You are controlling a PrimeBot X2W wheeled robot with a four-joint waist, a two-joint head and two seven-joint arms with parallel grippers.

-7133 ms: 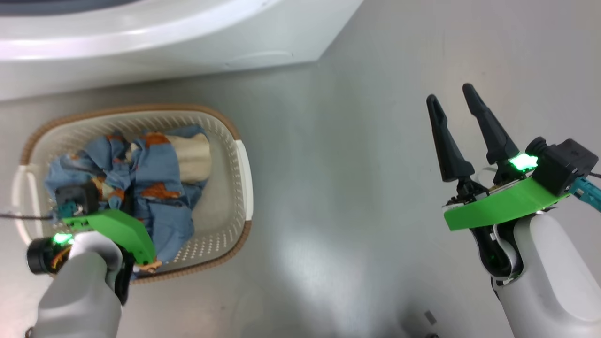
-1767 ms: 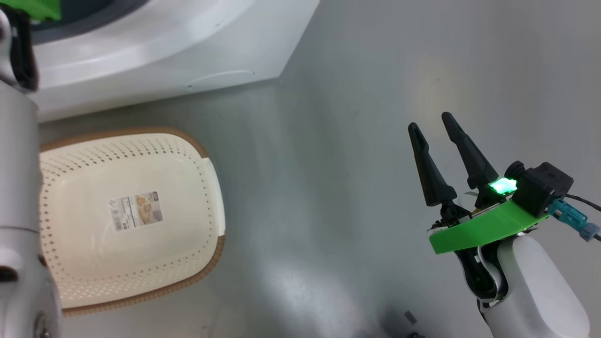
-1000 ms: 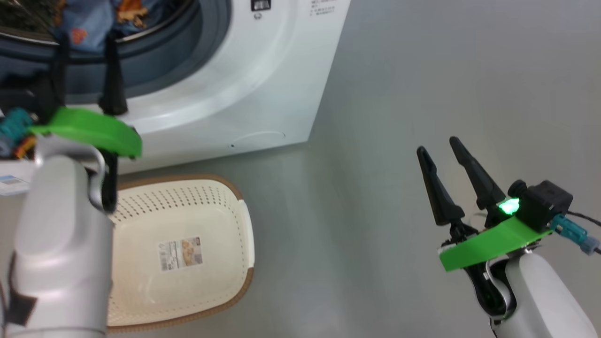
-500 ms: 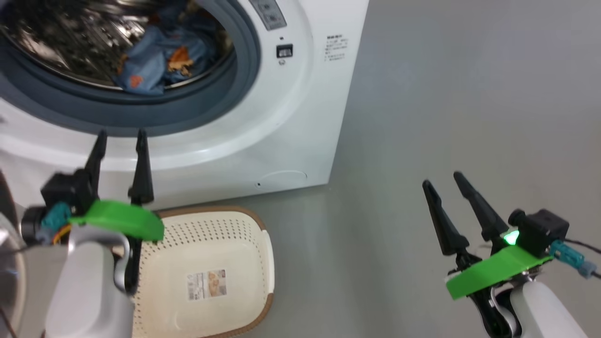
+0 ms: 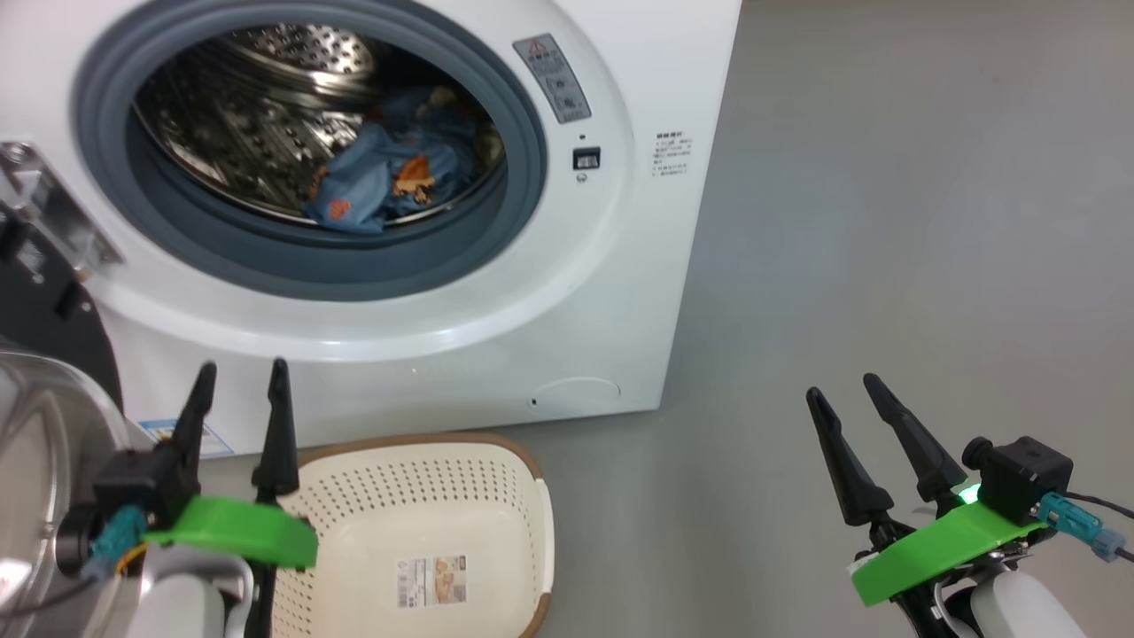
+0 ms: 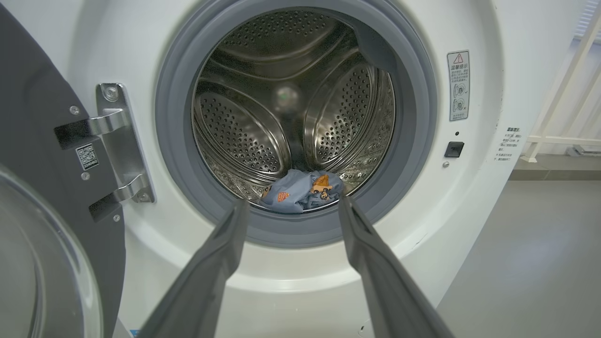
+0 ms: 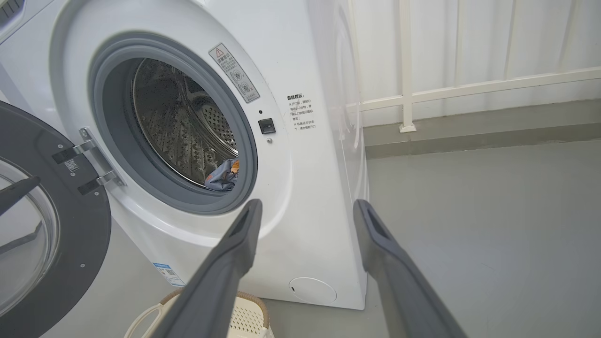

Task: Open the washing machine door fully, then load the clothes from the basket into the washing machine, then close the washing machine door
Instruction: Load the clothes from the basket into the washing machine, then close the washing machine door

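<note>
Since the earlier head view, the clothes have left the basket and my left gripper (image 5: 244, 365) has come up out of it. It now hangs at the lower left, fingers spread and empty, pointing at the washing machine (image 5: 656, 266) below its opening. My right gripper (image 5: 840, 385) waits at the lower right, likewise released, over bare floor. Those clothes (image 5: 381, 177) lie low in the drum (image 5: 230, 115), behind the grey gasket (image 5: 523, 204). At bottom centre the basket (image 5: 416, 440) sits empty, just before the machine. I judge the washing machine door (image 6: 28, 141) is what remains. It stands swung out at the left edge, stiff, probably weighty, its glossy rim likely slick. I'd push that rim far from the hinge (image 6: 112, 141) rather than pinch it. Whether its lower edge clears the basket I cannot tell. Open floor lies to the right.
</note>
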